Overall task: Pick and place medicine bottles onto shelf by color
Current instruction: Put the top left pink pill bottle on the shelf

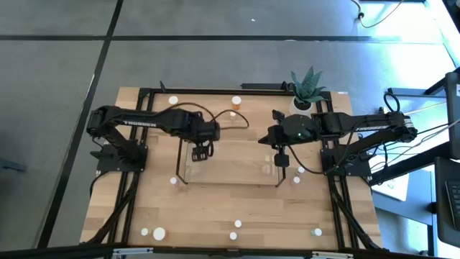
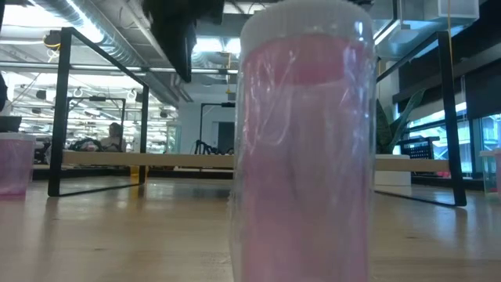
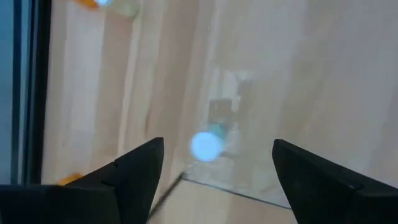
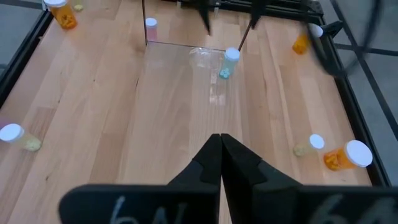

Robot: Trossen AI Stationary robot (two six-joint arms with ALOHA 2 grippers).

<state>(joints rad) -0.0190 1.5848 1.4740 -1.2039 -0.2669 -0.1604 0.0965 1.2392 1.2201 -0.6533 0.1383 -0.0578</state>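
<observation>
Greenish and white-capped, the small medicine bottle [image 4: 227, 62] stood upright on the clear shelf [image 1: 237, 169], near its left end. In the left wrist view the same bottle's cap [image 3: 206, 147] showed straight below, between the two dark fingers [image 3: 134, 171] and clear of both. The left gripper [image 1: 200, 150] hung just above it with those fingers spread wide and holding nothing, so the bottle looked already set down.

The likeliest mishap from here was a knock. The bottle was narrow and light and stood on slick acrylic, so a finger brushing the cap as the arm lifted or swung aside could have tipped it or rolled it off the shelf. A straight rise looked the safer way out.

The right gripper [image 1: 281, 160] waited over the shelf's right end, its fingers pressed fully together on nothing, well apart from the greenish bottle.

Other bottles lay scattered on the wooden desk [image 1: 215, 208]: orange ones [image 4: 341, 155] and pale ones near the edges, and a pinkish one [image 2: 301, 149] standing hard against the low camera. Any reach for those had to clear the shelf's black frame ends. A potted plant [image 1: 307, 88] stood at the far right corner.
</observation>
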